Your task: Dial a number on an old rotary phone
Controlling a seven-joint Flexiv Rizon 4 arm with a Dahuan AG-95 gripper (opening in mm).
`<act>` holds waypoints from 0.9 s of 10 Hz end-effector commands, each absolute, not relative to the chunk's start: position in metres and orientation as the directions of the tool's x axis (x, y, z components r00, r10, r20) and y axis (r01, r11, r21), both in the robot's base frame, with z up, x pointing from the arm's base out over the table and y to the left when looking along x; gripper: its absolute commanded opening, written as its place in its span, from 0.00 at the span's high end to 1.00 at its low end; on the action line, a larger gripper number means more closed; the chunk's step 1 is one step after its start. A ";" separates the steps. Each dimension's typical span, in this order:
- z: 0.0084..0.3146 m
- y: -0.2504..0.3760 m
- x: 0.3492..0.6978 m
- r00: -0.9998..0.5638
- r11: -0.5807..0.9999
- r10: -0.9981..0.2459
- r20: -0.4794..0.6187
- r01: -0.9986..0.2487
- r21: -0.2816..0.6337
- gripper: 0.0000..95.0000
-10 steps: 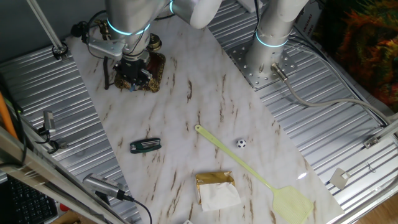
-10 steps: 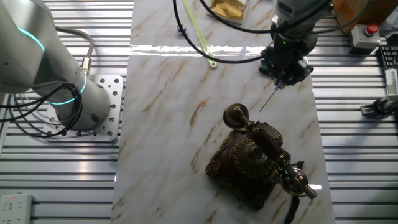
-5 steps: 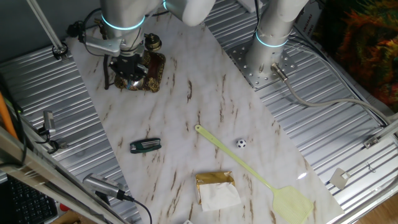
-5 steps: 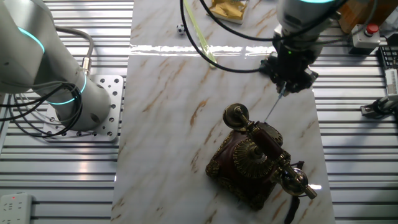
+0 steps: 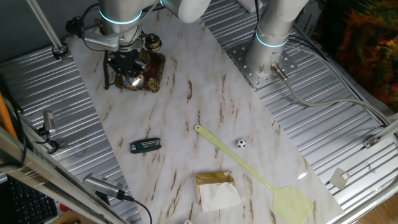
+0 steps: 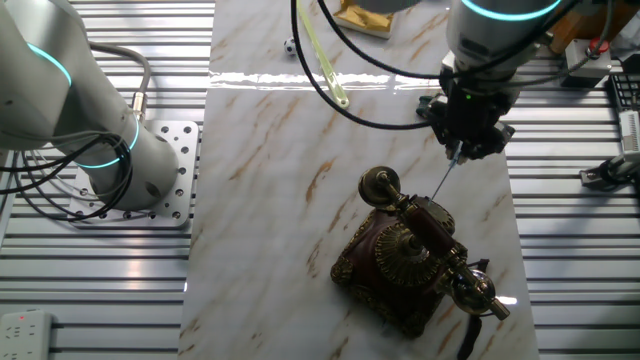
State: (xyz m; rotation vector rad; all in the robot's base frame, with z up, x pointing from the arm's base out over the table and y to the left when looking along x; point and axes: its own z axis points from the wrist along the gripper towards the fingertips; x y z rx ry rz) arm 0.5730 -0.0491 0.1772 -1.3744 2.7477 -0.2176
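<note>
The old rotary phone (image 6: 392, 262) stands near one end of the marble board, dark brown and brass. Its round dial (image 6: 400, 252) faces up and its handset (image 6: 432, 228) lies across the cradle. In one fixed view the phone (image 5: 153, 71) is partly hidden behind the arm. My gripper (image 6: 463, 146) hovers just beyond the handset's brass end and is shut on a thin rod (image 6: 446, 174). The rod slants down toward the handset, and its tip is close to the handset. From the opposite side, the gripper (image 5: 125, 65) sits over the phone.
On the marble board lie a green fly swatter (image 5: 250, 169), a small black-and-white ball (image 5: 240, 143), a dark green tool (image 5: 145, 145) and a gold packet with white tissue (image 5: 216, 187). The arm's base (image 6: 112, 150) is bolted beside the board. Ribbed metal tabletop surrounds it.
My gripper has travelled with the rod toward the phone, and the rod's tip has come from open marble to just beside the handset. The phone has not moved.
</note>
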 end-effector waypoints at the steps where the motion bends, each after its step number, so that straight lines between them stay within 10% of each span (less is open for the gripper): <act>1: 0.176 -0.050 0.572 -0.598 0.590 -0.802 0.007 -0.793 -0.151 1.00; 9: 0.172 -0.054 0.573 -0.609 0.601 -0.793 0.007 -0.785 -0.152 1.00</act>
